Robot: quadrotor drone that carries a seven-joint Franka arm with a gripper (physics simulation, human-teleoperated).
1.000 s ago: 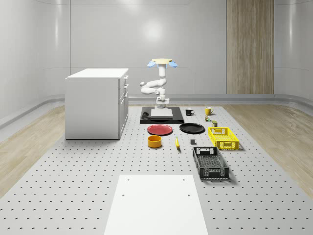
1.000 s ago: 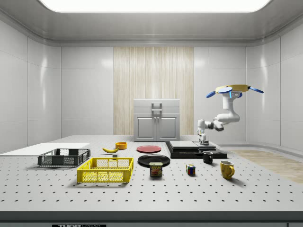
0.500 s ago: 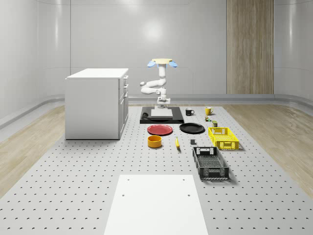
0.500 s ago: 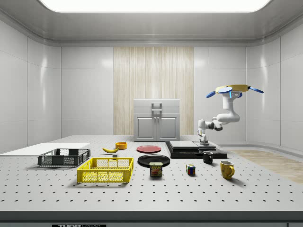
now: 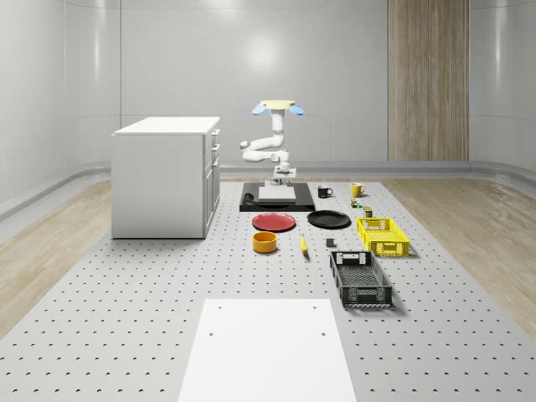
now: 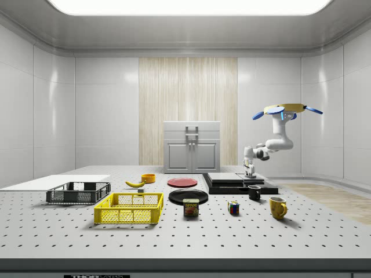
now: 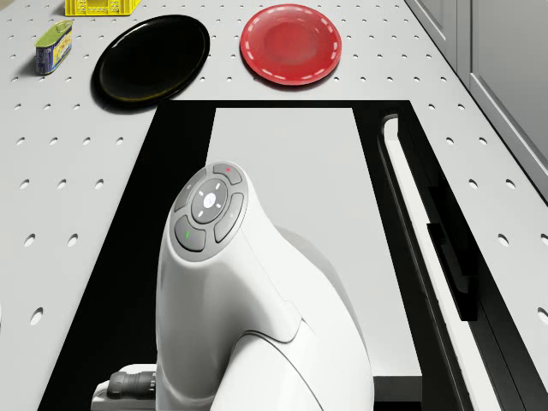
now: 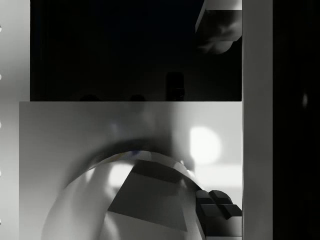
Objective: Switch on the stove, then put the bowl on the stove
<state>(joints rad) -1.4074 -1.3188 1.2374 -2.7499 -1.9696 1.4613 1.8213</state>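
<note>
The blue-rotored drone (image 6: 285, 109) is hovering beyond the flat black stove with its pale grey plate (image 5: 277, 193), its pincer (image 6: 250, 171) hanging just above it; I cannot tell the pincer's state. Pressing the switch squarely probably matters now. The orange round bowl (image 5: 265, 242) is waiting on the perforated counter (image 5: 126, 293), well apart.

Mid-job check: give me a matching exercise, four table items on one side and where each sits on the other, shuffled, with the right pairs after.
Items:
1. round orange bowl
2. flat red plate
3. yellow mug
4. black mesh crate

Places:
A. nearest the white sheet in the side view
B. beside the banana, away from the stove
C. side view's right, past the black mug
D. just in front of the black stove, beside the black plate

Pairs: 1-B, 2-D, 3-C, 4-A
</note>
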